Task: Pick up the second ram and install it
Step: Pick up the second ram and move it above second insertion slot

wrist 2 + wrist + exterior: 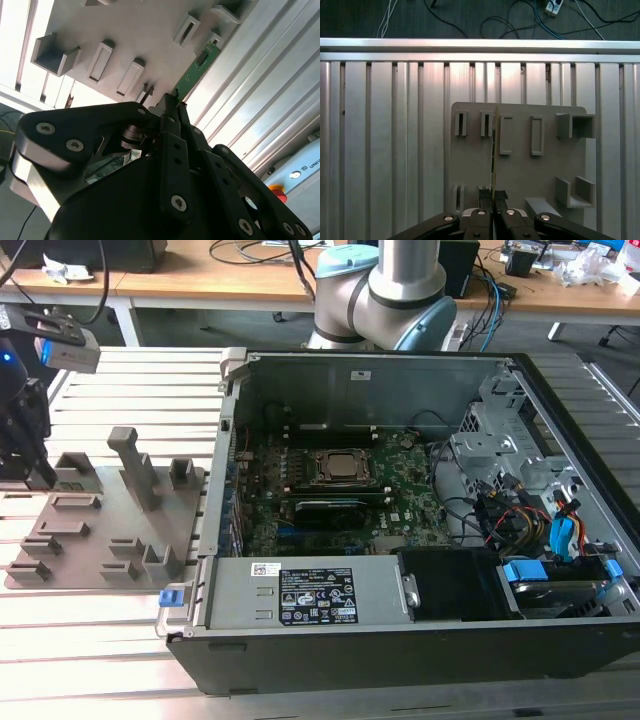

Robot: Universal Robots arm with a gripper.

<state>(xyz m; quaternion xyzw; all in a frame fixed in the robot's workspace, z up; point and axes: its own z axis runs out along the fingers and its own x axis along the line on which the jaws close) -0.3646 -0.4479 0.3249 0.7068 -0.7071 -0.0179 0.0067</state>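
Second wrist view: second ram (193, 74) logged as a narrow green stick, middle pinched between black fingers (170, 145) of gripper (173, 101), jaws closed flat on its two faces. Far end reaching toward a raised slot of grey fixture plate (150, 35); seated there or lifted clear, cannot tell. First wrist view: stick seen edge-on as a thin line from the fingertips out over the plate, between two slots. Plate lying on slatted aluminium table (395, 150). Exterior view: gripper above the plate at that view's left, partly cut by the picture edge. Open computer case (400, 650) toward that view's right, just beside the plate, motherboard (400, 505) exposed inside. Arm base (385, 290) behind the case; wooden benches (200, 275) with cables beyond.
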